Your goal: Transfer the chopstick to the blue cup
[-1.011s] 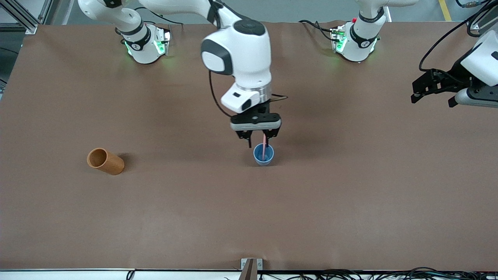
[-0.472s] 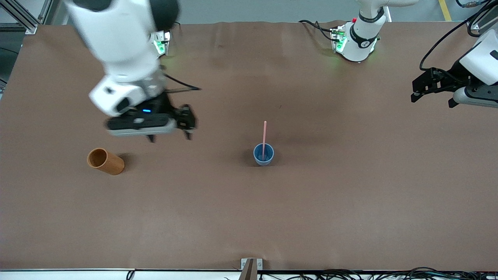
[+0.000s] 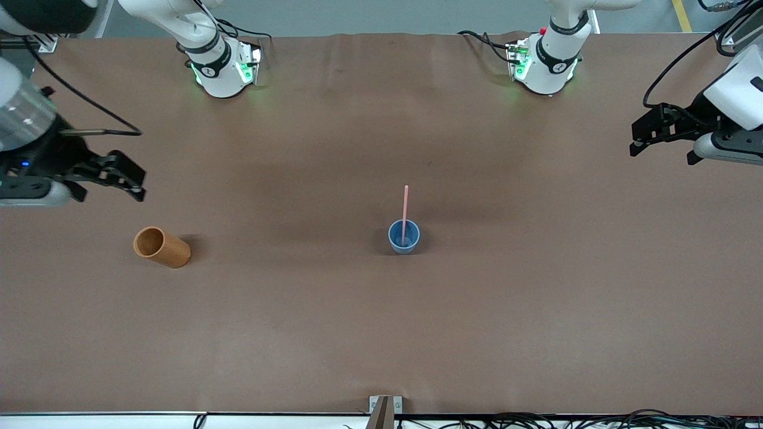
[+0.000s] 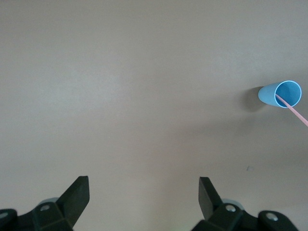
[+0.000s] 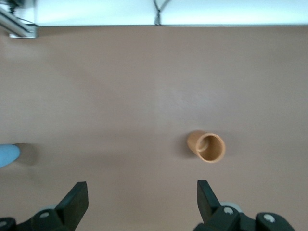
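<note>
You see the biggest change in the right arm: a second ago its gripper stood right over the blue cup with the chopstick between its fingers, half a second ago it was swinging away above the table, and now the right gripper (image 3: 110,179) hangs over the right arm's end of the table, well apart from the cup. Nothing else has moved. The left gripper (image 3: 661,134) waits over the left arm's end, where it was before.

Count what you have: two arms, one brown table (image 3: 536,310), two cups, one chopstick.

The orange-brown cup (image 3: 161,246) sits near the right arm's end of the table, below the right gripper. The blue cup (image 3: 404,237) stands upright near the middle of the table. The chopstick (image 3: 405,208) now stands in the blue cup, its lower end inside and its upper end rising clear of the rim, free of any grip.

Both grippers have their fingers spread wide. The right fingers (image 5: 77,199) hold nothing and touch nothing; the left fingers (image 4: 79,195) likewise are empty over bare table.
</note>
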`<state>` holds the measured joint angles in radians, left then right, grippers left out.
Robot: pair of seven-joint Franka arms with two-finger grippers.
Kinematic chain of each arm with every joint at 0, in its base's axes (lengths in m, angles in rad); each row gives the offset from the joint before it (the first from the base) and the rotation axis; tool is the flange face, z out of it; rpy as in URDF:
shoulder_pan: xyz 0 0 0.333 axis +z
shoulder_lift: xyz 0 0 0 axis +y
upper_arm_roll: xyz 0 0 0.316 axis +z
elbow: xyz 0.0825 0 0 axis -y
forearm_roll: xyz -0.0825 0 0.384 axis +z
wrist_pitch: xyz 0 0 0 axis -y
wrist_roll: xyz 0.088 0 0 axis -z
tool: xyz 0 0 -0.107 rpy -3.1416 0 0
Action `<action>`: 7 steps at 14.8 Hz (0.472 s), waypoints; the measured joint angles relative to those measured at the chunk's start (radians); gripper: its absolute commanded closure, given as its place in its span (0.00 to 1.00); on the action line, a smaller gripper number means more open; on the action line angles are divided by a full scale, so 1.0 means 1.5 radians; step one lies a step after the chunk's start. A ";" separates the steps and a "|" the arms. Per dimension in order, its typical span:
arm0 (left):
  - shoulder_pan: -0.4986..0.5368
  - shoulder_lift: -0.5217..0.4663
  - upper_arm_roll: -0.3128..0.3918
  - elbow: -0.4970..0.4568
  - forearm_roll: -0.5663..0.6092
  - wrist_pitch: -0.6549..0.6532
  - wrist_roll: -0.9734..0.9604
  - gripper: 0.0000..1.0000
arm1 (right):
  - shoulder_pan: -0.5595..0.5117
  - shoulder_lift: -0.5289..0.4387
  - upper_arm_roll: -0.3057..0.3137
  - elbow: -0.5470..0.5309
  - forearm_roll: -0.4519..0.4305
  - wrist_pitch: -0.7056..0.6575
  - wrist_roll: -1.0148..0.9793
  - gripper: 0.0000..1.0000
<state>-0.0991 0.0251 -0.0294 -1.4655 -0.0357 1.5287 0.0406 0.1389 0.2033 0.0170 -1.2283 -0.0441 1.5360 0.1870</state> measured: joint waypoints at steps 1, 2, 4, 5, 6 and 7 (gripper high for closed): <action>0.000 0.000 0.000 0.000 0.000 0.000 0.000 0.00 | -0.017 -0.018 0.000 -0.024 0.000 0.000 -0.002 0.00; 0.000 0.000 0.001 0.000 0.000 0.000 0.000 0.00 | -0.033 -0.039 0.000 -0.052 0.000 0.000 -0.005 0.00; 0.000 0.000 0.001 0.000 0.000 0.000 0.001 0.00 | -0.057 -0.081 0.000 -0.098 0.000 -0.003 -0.012 0.00; 0.000 0.000 0.001 0.000 0.000 0.000 0.001 0.00 | -0.065 -0.096 0.000 -0.110 0.000 -0.008 -0.013 0.00; 0.000 0.001 0.001 0.000 0.000 0.000 0.001 0.00 | -0.072 -0.106 0.000 -0.113 0.000 -0.013 -0.015 0.00; 0.000 0.001 0.001 0.000 0.000 0.000 0.001 0.00 | -0.079 -0.112 0.000 -0.113 0.000 -0.015 -0.025 0.00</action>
<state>-0.0989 0.0267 -0.0280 -1.4655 -0.0357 1.5287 0.0419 0.0205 0.0347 0.0169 -1.3973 -0.0440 1.5130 0.1496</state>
